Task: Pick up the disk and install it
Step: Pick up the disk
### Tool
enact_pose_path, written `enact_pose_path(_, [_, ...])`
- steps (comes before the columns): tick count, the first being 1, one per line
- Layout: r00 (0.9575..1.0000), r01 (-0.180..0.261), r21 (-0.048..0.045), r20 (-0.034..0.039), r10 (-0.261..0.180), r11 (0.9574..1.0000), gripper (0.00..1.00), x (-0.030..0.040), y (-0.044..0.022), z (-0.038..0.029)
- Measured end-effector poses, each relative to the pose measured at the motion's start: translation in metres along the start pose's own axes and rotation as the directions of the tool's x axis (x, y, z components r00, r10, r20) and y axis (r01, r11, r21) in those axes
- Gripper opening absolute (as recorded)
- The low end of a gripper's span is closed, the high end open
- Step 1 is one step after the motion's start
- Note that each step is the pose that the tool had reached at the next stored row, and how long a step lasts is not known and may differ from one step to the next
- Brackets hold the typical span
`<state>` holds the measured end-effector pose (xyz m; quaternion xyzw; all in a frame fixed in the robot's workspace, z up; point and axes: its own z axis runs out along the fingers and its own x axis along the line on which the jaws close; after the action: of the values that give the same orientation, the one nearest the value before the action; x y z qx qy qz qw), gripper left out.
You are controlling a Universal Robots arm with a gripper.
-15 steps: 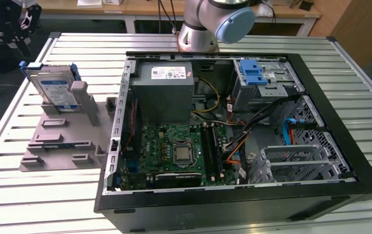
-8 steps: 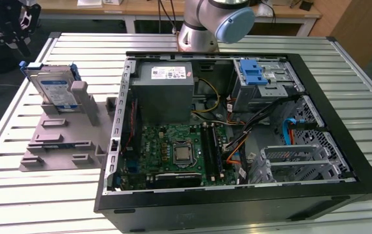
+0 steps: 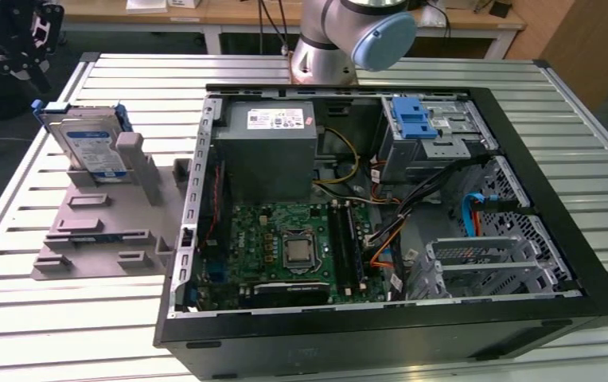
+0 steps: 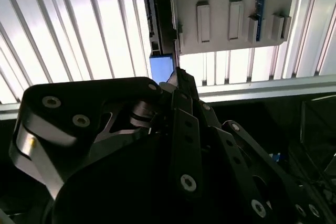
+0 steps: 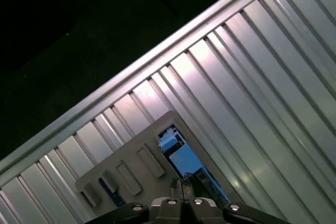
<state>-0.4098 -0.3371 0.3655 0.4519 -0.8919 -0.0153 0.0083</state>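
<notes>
The disk (image 3: 85, 148) is a silver drive with a white-and-blue label in a blue carrier. It stands on edge in a grey slotted stand (image 3: 103, 231) on the table at the exterior view's left. My black gripper (image 3: 26, 56) hangs in the air beyond the disk, over the table's far left corner, touching nothing. In the first wrist view the disk's blue top edge (image 5: 176, 153) shows just past the gripper (image 5: 181, 182), whose fingers meet, shut and empty. In the second wrist view the gripper (image 4: 176, 74) sits close to the blue carrier (image 4: 161, 67) and the stand (image 4: 226, 3).
An open black computer case (image 3: 559, 239) lies on the ribbed metal table (image 3: 28, 318) to the right of the stand. Inside are a grey power supply box (image 3: 266, 139), a green motherboard (image 3: 294, 247), cables, and a drive bay with a blue clip (image 3: 415, 119). The arm's base (image 3: 336, 40) stands behind the case.
</notes>
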Motion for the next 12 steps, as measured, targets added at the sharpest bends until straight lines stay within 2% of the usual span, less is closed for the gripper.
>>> enact_pose_path(3, [0.9986,0.052,0.0005,-0.0015,-0.052,0.9986,0.11,0.0,0.0,0.0001])
enact_pose_path(6, [0.9949,0.101,0.0016,-0.0025,-0.101,0.9949,0.11,0.0,0.0,0.0001])
enact_pose_path(8, [0.9911,0.133,0.0023,-0.0031,-0.133,0.9911,0.11,0.0,0.0,0.0002])
enact_pose_path(12, [0.9796,0.201,0.0036,-0.0047,-0.201,0.9796,0.11,0.0,0.0,0.0003])
